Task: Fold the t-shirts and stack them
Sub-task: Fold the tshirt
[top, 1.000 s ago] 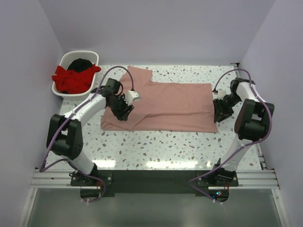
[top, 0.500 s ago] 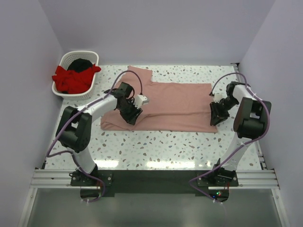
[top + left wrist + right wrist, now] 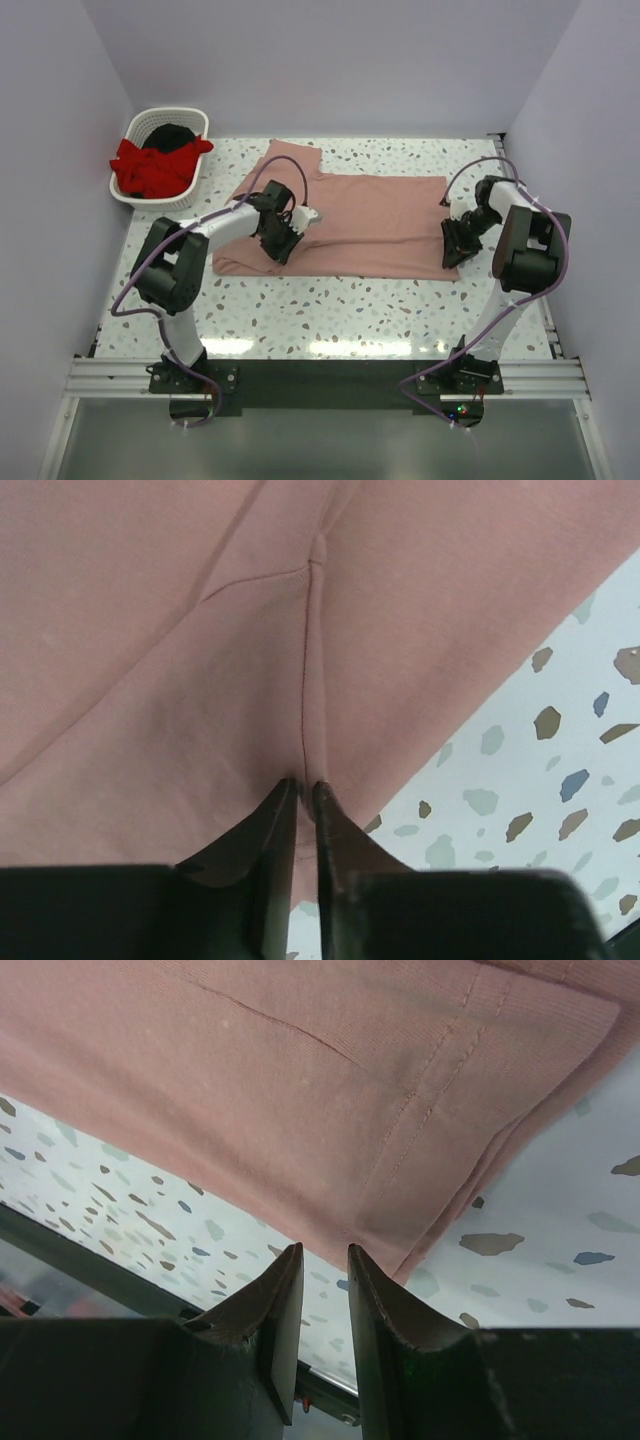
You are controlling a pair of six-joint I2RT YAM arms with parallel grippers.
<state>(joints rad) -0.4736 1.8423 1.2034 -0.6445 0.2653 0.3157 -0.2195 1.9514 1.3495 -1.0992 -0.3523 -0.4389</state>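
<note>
The salmon-pink t-shirt (image 3: 360, 215) lies spread flat across the middle of the table. My left gripper (image 3: 280, 249) is down on its left part, near the front edge. In the left wrist view its fingers are shut on a raised ridge of the pink cloth (image 3: 200, 630), the gripper (image 3: 303, 786) pinching along a seam. My right gripper (image 3: 450, 254) is at the shirt's right hem corner. In the right wrist view it (image 3: 325, 1252) stands narrowly open, with the pink hem (image 3: 420, 1140) just beyond its tips and nothing between them. The red t-shirt (image 3: 150, 168) and black t-shirt (image 3: 172, 134) lie in the basket.
The white slatted basket (image 3: 196, 119) stands at the table's back left corner against the left wall. Walls close in the back and both sides. The speckled table (image 3: 330, 310) runs bare in front of the shirt to a metal rail at the near edge.
My left gripper has moved right along the shirt's front left part and now pinches the cloth. My right gripper has shifted slightly left toward the shirt's right hem.
</note>
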